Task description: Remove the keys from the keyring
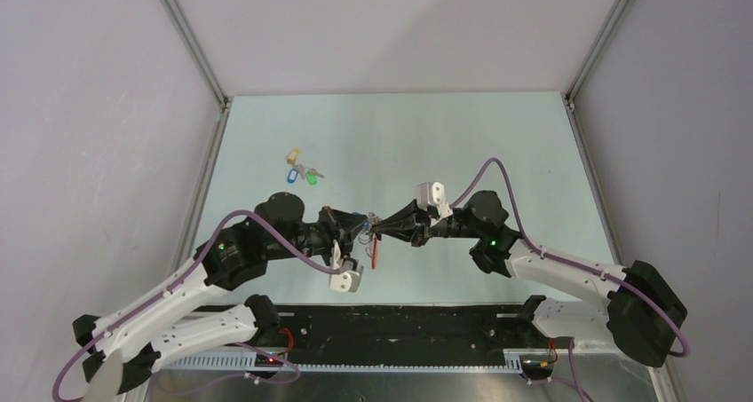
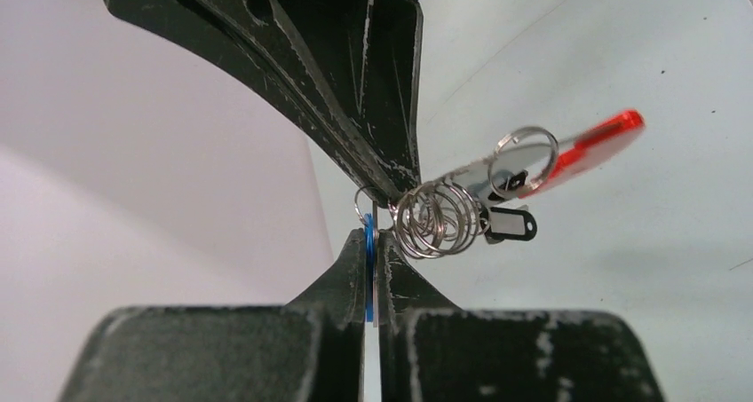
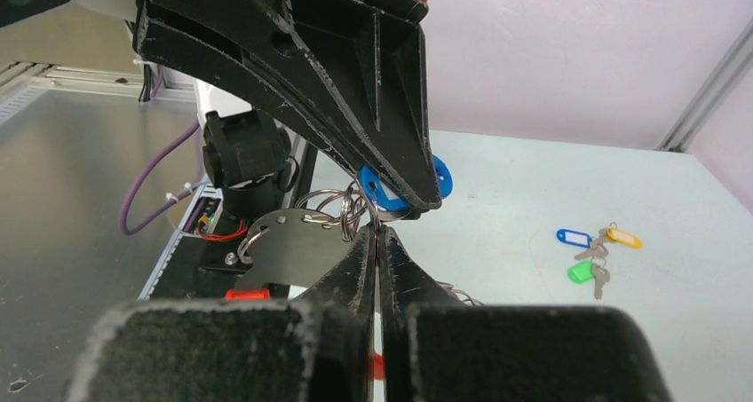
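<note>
Left wrist: left fingers [image 2: 380, 247] pinch the blue-tagged keys [image 2: 368, 273], right fingers [image 3: 362, 251] clamp the keyring [image 2: 433, 217] opposite, all held between them above the table [image 2: 639, 295]; light, stiff, slippery wire, likely best gripped at flat key heads

You see your right hand [image 3: 377, 240] pinched closed on the keyring [image 3: 349, 212], tip to tip with the left hand [image 3: 424, 202], which clamps a blue tag [image 3: 441, 178]. A separate tagged cluster [image 3: 593, 253] lies on the table [image 3: 515, 171] at left.
</note>
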You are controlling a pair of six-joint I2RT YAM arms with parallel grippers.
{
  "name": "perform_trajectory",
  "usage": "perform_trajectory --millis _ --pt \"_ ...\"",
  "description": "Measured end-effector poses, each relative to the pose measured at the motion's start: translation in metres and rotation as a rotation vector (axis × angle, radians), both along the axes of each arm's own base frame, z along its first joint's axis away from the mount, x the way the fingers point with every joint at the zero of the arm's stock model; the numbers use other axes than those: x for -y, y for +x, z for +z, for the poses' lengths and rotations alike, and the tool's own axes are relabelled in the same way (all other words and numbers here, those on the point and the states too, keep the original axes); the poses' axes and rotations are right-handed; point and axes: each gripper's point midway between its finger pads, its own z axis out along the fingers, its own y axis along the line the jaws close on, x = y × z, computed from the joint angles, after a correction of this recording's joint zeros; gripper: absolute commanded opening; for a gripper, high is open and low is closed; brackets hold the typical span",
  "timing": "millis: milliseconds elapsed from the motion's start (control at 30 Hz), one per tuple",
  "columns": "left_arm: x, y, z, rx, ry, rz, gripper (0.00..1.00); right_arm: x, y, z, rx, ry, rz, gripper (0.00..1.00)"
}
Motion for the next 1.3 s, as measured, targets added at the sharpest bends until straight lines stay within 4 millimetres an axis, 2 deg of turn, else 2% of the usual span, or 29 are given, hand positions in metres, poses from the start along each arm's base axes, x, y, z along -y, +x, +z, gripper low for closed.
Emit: perform_trajectory --millis 367,567,800,967,1133,1300 --pt "-0.013 0.007 -0.005 -0.02 -0.084 0.103 0.0 0.013 0.009 0.012 -0.008 0.017 -0.07 0.0" --pt "-0.012 0.01 -0.009 -0.06 -0.113 0.13 0.0 0.015 0.012 0.015 -0.037 0.029 -0.089 0.0" --pt "0.0 0.008 -0.017 -0.151 -0.152 0.119 0.0 0.016 0.015 0.026 -0.069 0.122 -0.145 0.0" --pt "0.01 0.012 -0.023 -0.214 -0.175 0.136 0.0 0.008 0.014 0.035 -0.08 0.249 -0.193 0.0" --pt "0.015 0.017 -0.021 -0.249 -0.21 0.159 0.0 -0.006 0.02 0.038 -0.102 0.349 -0.275 0.0" --pt "0.018 0.02 -0.011 -0.25 -0.26 0.171 0.0 -0.004 0.025 0.048 -0.102 0.417 -0.35 0.0"
